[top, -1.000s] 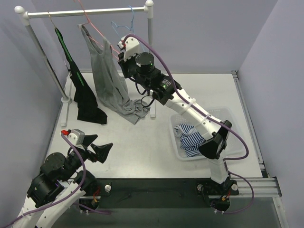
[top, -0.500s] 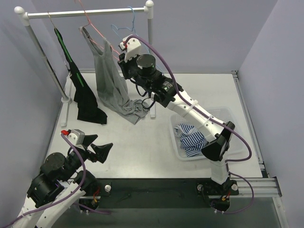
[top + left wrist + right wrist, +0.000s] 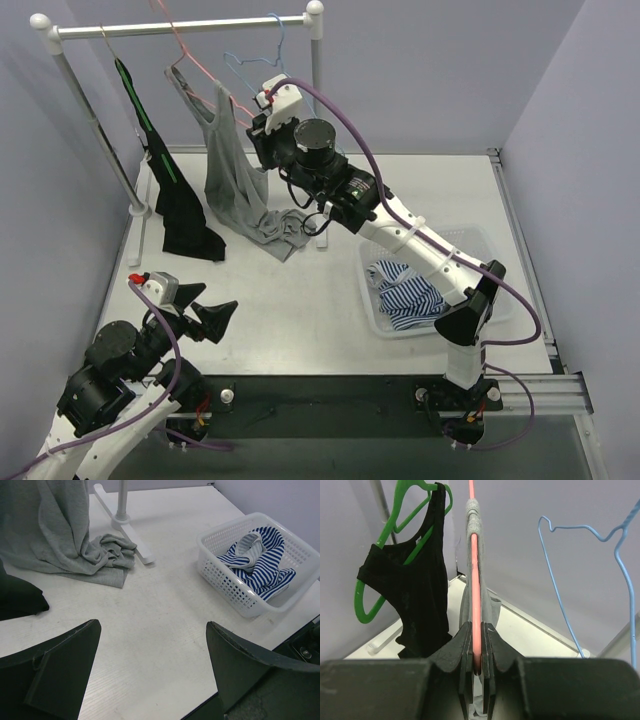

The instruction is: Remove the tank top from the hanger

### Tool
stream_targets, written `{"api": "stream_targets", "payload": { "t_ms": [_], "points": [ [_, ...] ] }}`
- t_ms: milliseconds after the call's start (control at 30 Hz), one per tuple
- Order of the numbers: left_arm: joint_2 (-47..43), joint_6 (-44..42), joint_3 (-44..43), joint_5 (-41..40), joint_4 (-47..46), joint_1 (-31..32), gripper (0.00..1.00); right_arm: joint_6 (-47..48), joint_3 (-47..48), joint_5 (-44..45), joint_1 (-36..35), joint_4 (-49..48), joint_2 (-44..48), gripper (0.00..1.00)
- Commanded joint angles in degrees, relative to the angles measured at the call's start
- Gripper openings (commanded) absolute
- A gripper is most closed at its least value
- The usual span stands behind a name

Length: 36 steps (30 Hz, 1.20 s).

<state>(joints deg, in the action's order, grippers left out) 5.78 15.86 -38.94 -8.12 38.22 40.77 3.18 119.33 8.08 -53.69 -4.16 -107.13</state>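
Observation:
A grey tank top (image 3: pixel 230 175) hangs from a pink hanger (image 3: pixel 190 60) on the rail, its hem bunched on the table (image 3: pixel 107 550). My right gripper (image 3: pixel 252 112) is shut on the pink hanger's arm (image 3: pixel 476 600), with the grey strap (image 3: pixel 473 520) over it further up. The pink hanger is tilted, its right end low at the gripper. My left gripper (image 3: pixel 210 318) is open and empty, low over the near left of the table, far from the top; its fingers (image 3: pixel 55 665) frame bare table.
A black tank top (image 3: pixel 180 205) on a green hanger (image 3: pixel 405 500) hangs left of the grey one. An empty blue hanger (image 3: pixel 620 540) hangs to the right. The rail's post and foot (image 3: pixel 122 520) stand behind the hem. A white basket (image 3: pixel 495 250) with striped cloth sits right.
My right gripper has moved slightly right and up with the pink hanger, which is now less tilted; the grey top has shifted with it. The left arm has not moved.

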Motion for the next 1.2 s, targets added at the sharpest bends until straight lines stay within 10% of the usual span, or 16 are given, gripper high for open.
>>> {"api": "stream_targets", "payload": {
  "t_ms": [0, 1167],
  "points": [
    [-0.2, -0.1, 0.1, 0.2, -3.3, 0.0, 0.97, -0.4, 1.4, -0.3, -0.7, -7.8, 3.4, 0.00],
    [0.3, 0.0, 0.0, -0.2, -3.1, 0.0, 0.97, 0.0, -4.8, -2.3, -2.2, -16.7, 9.6, 0.00]
  ]
}}
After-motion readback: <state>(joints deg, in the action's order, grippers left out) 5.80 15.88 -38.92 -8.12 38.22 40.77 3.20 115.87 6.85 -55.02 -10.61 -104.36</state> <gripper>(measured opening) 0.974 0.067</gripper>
